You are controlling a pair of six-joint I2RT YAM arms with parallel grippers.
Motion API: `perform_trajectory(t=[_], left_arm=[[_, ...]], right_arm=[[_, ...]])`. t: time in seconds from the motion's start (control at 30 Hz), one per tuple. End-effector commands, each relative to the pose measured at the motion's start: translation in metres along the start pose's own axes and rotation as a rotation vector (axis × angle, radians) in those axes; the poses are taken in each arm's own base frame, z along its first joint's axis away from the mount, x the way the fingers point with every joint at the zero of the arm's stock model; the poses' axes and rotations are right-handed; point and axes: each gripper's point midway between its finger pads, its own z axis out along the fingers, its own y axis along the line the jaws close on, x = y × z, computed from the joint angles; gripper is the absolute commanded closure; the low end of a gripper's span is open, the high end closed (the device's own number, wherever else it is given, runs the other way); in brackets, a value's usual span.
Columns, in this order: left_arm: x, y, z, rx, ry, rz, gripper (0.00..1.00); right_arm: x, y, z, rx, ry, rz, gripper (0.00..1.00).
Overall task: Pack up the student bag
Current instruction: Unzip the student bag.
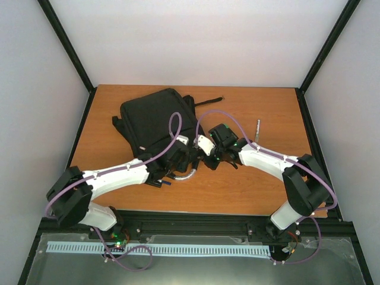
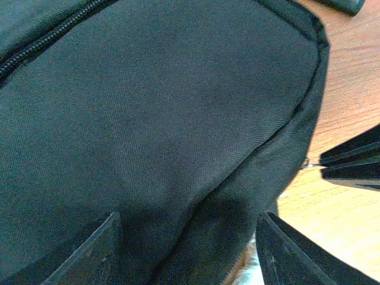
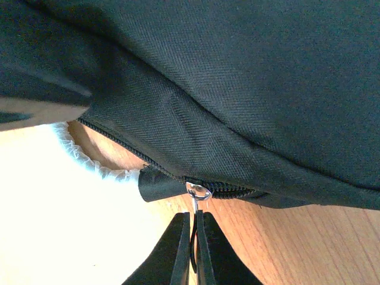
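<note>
Between the closed fingers of the right tool [image 3: 193, 218] sits the small metal zip pull [image 3: 198, 192] of the student bag [image 3: 237, 89]. The tool is clamped on this pull, right at the bag's edge seam. Ahead of this tool, black fabric fills the view. The zip [image 3: 225, 189] runs off to the tool's left, where it gapes a little. Below that gap a white frilled edge [image 3: 89, 160] shows, and I cannot tell what it belongs to. Under the tool lies the brown wooden table [image 3: 297, 237].

The left tool [image 2: 189, 225] stands open with its two fingers spread and grips nothing. A rounded corner of the bag lies straight in front of it.

From above, the bag lies flat on the table just beyond both tools, which meet at its near edge. A thin grey stick [image 1: 258, 127] lies to the right of the right tool, apart from the bag.
</note>
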Motion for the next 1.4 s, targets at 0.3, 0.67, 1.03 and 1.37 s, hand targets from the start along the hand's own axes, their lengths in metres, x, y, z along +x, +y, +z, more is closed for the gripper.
perform_trajectory(t=[0.3,0.67,1.03,1.37], left_arm=[[-0.036,-0.004,0.018,-0.103,-0.076,0.109,0.99],[-0.025,-0.004,-0.020,0.029,-0.097,0.062,0.99],[-0.010,-0.008,-0.029,0.095,-0.061,0.057,0.99],[-0.011,-0.018,-0.029,0.146,-0.061,0.064,0.99]], right_arm=[[0.005,-0.002,-0.001,-0.038,-0.002,0.036,0.97],[0.014,-0.071,0.003,0.081,0.020,0.082,0.97],[-0.008,-0.135,0.019,0.204,-0.001,0.071,0.97],[-0.045,-0.171,0.044,0.241,-0.056,0.104,0.97]])
